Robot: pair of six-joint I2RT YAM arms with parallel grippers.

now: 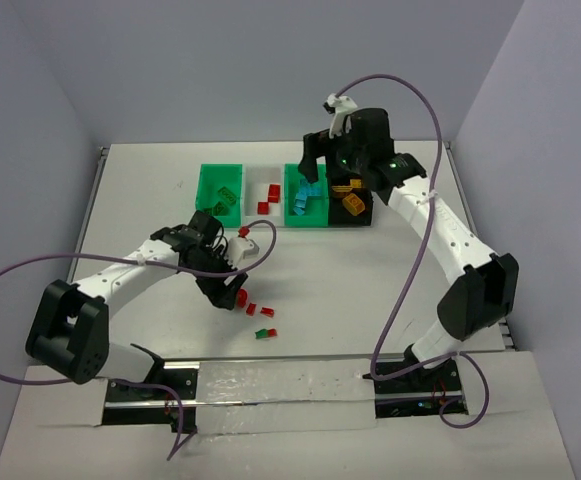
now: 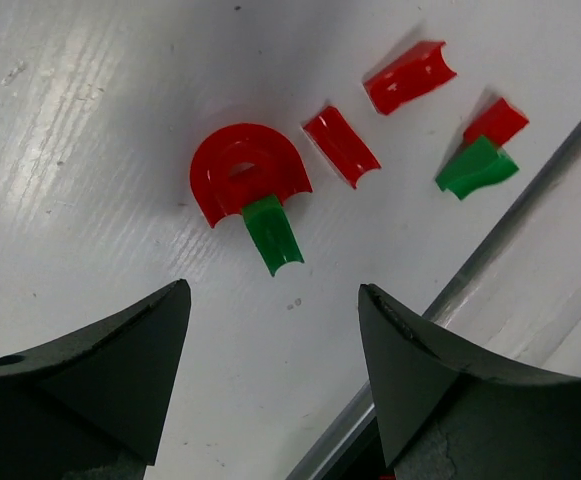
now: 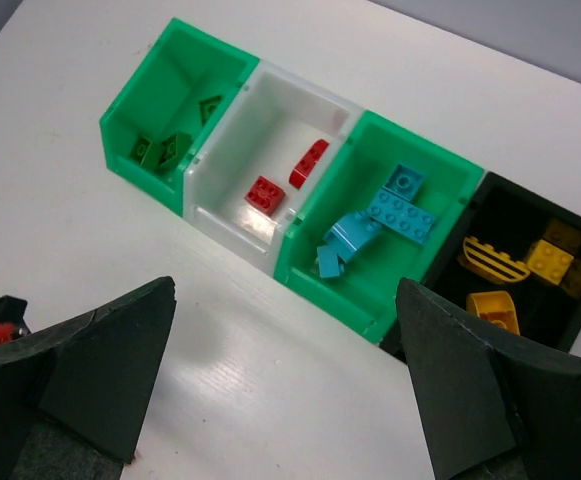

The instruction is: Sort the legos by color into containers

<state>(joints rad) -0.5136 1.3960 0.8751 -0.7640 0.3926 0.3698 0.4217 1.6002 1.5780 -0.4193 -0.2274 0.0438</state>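
Legos [image 1: 267, 311] still unsorted: a small cluster on the table [image 1: 330, 290], below and left of centre in the top view, beside the left gripper [image 1: 232, 288].

Left wrist view, loose pieces:
- red arch [image 2: 248, 180], upper middle, lying flat
- green piece [image 2: 273, 232] touching the arch's lower edge
- red curved brick [image 2: 340, 145] just right of the arch, apart from it
- red brick [image 2: 408, 77] further to the upper right
- red-and-green pair [image 2: 480, 150] at the right side, the two touching

Left gripper: jaws spread and empty, touching no piece. The arch and green piece lie just above the fingertips in frame.

Right gripper [image 3: 285, 300]: jaws wide apart and empty, hanging above the bin row at upper centre of the top view.

Bins stand in one row, side by side. In the right wrist view the row runs from upper left to the right edge:
- left green bin [image 3: 210, 45]: dark green bricks [image 3: 165, 150]
- white bin [image 3: 300, 110]: two red bricks [image 3: 265, 193]
- second green bin [image 3: 410, 135]: cyan bricks [image 3: 400, 212]
- black bin [image 3: 510, 215]: yellow pieces [image 3: 548, 260]

Surface: the table is white and glossy with faint streaks. A metal rail [image 2: 515, 215] crosses the lower right of the left wrist view on a diagonal. A shiny tape strip [image 1: 280, 380] runs along the bottom edge between the arm bases.

Room: plain pale grey-violet walls [image 1: 270, 70] close in at the left, top and right of the top view. Purple cables [image 1: 385, 78] loop from both arms.
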